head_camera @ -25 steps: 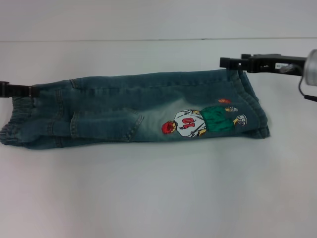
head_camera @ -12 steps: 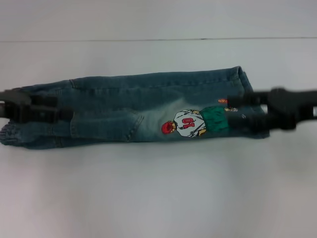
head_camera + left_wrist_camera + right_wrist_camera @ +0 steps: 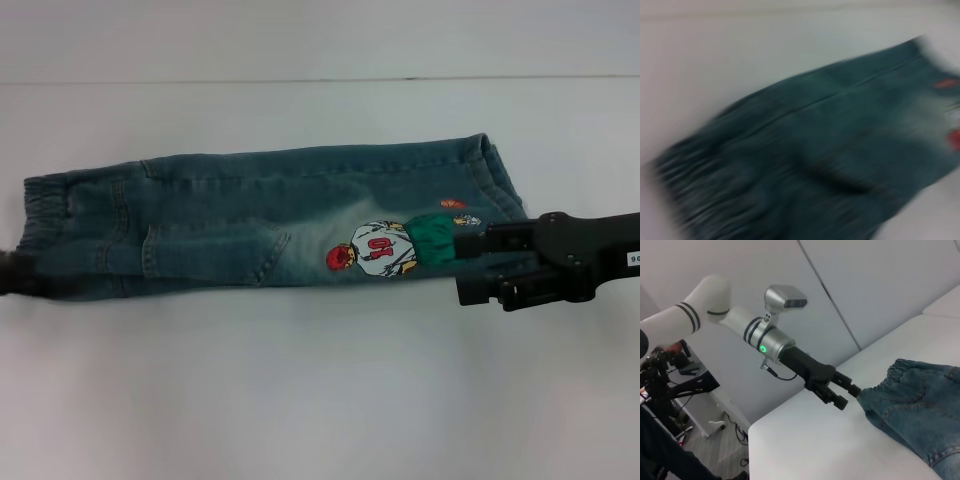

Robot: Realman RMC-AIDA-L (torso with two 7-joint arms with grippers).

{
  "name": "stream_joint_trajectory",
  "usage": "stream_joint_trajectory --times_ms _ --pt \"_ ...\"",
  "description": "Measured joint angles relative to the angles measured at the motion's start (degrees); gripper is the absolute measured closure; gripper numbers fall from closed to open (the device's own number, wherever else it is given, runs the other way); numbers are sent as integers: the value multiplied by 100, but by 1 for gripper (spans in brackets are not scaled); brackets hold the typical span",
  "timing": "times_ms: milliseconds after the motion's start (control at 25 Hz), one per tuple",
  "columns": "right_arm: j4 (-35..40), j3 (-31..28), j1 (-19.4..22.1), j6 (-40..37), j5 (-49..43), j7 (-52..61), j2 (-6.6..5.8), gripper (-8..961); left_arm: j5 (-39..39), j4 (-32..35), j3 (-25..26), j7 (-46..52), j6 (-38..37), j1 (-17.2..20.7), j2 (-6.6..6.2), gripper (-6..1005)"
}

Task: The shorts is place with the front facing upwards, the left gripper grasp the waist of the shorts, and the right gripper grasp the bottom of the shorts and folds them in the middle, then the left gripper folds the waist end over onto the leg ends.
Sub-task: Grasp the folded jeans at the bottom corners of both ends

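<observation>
The denim shorts (image 3: 250, 220) lie lengthwise across the white table, folded along their length. The gathered waist (image 3: 42, 200) is at the left and the leg ends (image 3: 497, 175) at the right, with the football-player print (image 3: 385, 250) facing up. My left gripper (image 3: 15, 272) sits at the near corner of the waist. In the right wrist view the left gripper (image 3: 852, 398) is open, its tip beside the waistband (image 3: 895, 369). My right gripper (image 3: 478, 268) is open at the near right corner, one finger over the hem and one over bare table. The left wrist view shows the shorts (image 3: 840, 140) and bare table around them.
The white table (image 3: 320, 400) has bare surface in front of and behind the shorts. Its back edge (image 3: 320, 80) meets a pale wall. In the right wrist view the table's left edge (image 3: 770, 432) drops to the floor, with a black equipment stand (image 3: 670, 385) beyond it.
Both grippers have moved from the far edge of the shorts across them to the near edge. The shorts now lie flat, with most of the waistband in view.
</observation>
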State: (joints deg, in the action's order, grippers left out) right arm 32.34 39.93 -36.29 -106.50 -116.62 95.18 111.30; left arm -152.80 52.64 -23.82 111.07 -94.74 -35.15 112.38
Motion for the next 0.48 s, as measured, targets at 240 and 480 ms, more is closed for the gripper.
stream_joint_trajectory --times_ms 240,480 --pt "-6 46 0 100 -2 -13 48 54 -580 150 -18 110 631 28 14 78" --pt "-15 69 -1 141 -2 -15 72 55 -856 46 -170 196 1042 -14 94 79"
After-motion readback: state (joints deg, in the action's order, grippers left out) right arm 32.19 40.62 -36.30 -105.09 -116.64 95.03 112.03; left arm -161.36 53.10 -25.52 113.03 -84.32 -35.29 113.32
